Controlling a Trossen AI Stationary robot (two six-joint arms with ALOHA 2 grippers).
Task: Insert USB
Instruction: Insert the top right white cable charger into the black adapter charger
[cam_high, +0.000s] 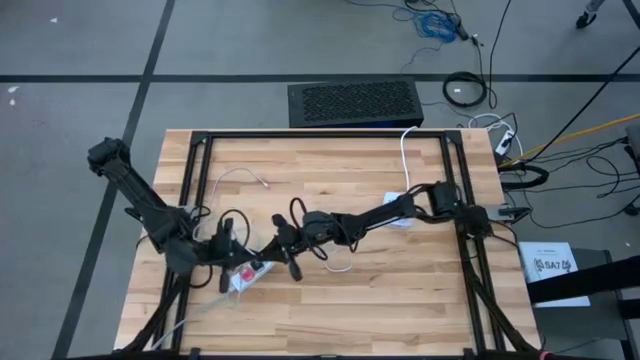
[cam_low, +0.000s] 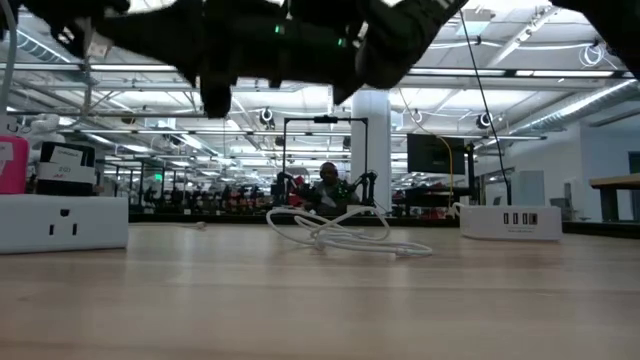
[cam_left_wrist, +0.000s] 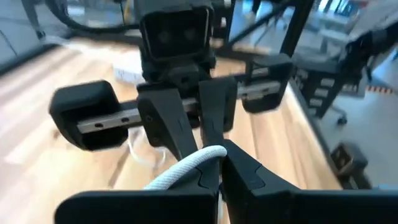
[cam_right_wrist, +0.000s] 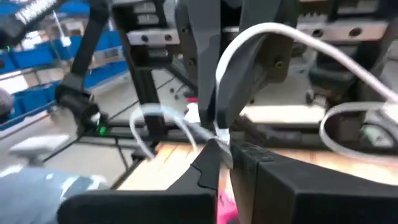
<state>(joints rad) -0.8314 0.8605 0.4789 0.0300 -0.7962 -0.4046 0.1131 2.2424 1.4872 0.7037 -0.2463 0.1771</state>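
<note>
Left arm: reaches in from the table's left edge, slanting toward the middle of the near half of the wooden table (cam_high: 330, 300), elbow bent low over the boards
Left gripper (cam_high: 232, 250): hangs above the table near a white and pink power strip (cam_high: 248, 274); its own wrist view shows the 2 fingers (cam_left_wrist: 249, 177) pressed together on a white cable (cam_left_wrist: 183, 168), which runs out between them
Right arm: stretches from the right side frame across the middle of the table, nearly level, its wrist turned toward the left arm
Right gripper (cam_high: 288, 248): sits just beside the left gripper, the 2 facing each other at close range; its fingers (cam_right_wrist: 261, 168) are closed tight with the white cable passing at their tips, but whether the cable is truly pinched there I cannot tell
White cable: held up between the 2 grippers; in the right wrist view it arcs up over the left gripper's fingers and loops off to one side; more of it lies coiled on the boards, seen in the low view (cam_low: 340, 235)
USB plug: too small to make out at the grippers
White USB charger (cam_low: 510, 221): stands on the table at the right in the low view, ports facing the camera, well apart from both grippers
Background: a person (cam_low: 327, 187) sits far behind the table in the low view
</note>
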